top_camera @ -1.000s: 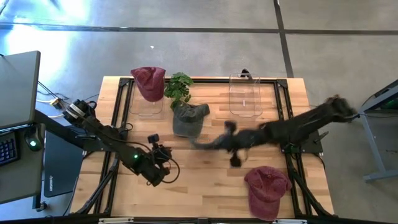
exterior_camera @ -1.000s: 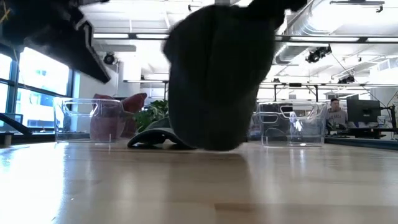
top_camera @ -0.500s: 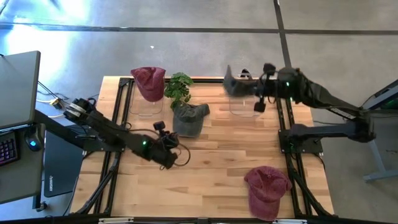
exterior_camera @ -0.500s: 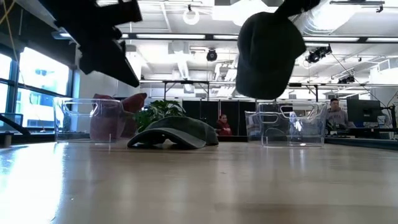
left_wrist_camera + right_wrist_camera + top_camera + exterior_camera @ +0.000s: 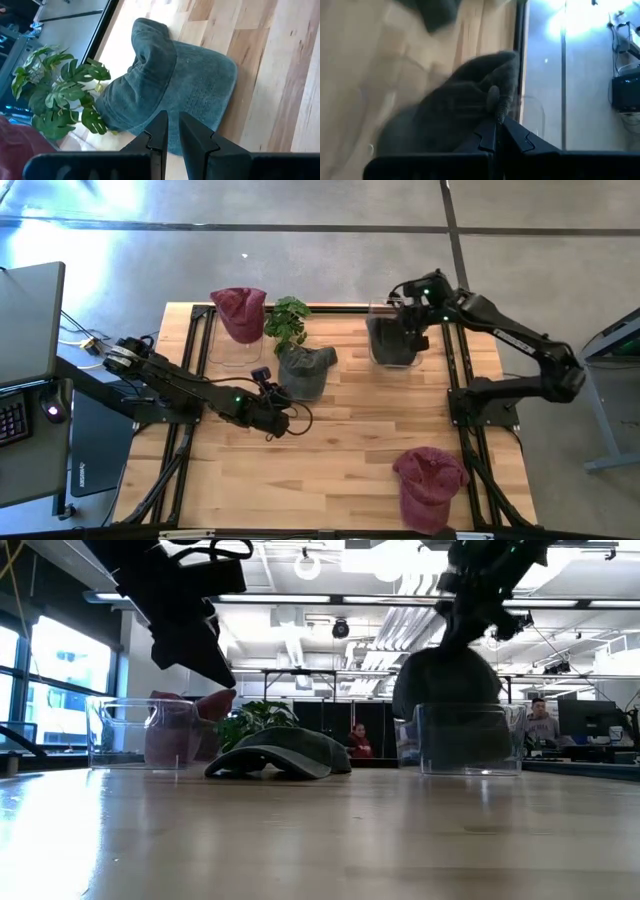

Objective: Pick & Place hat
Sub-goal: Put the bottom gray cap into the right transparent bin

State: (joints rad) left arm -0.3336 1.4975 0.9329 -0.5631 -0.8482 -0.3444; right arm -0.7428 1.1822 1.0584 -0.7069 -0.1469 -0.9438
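The wooden tabletop (image 5: 340, 450) carries four hats, two clear bins and one plant. The right arm reaches over the far right clear bin (image 5: 392, 332), where the right gripper (image 5: 412, 330) has its fingers closed on a dark grey hat (image 5: 388, 340) — the hat sits down inside that bin, its crown showing above the bin wall in the low view. The left arm stretches across the near-left part of the tabletop; the left gripper (image 5: 272, 415) hovers just beside a grey-green hat (image 5: 305, 368) lying flat at the middle, its fingers nearly together and holding nothing. A second clear bin (image 5: 232, 348) at the far left holds a maroon hat (image 5: 238, 310). The leafy plant (image 5: 287, 320) stands between that bin and the grey-green hat, touching its rear edge. Another maroon hat (image 5: 428, 480) lies alone at the near right, well apart from both grippers.
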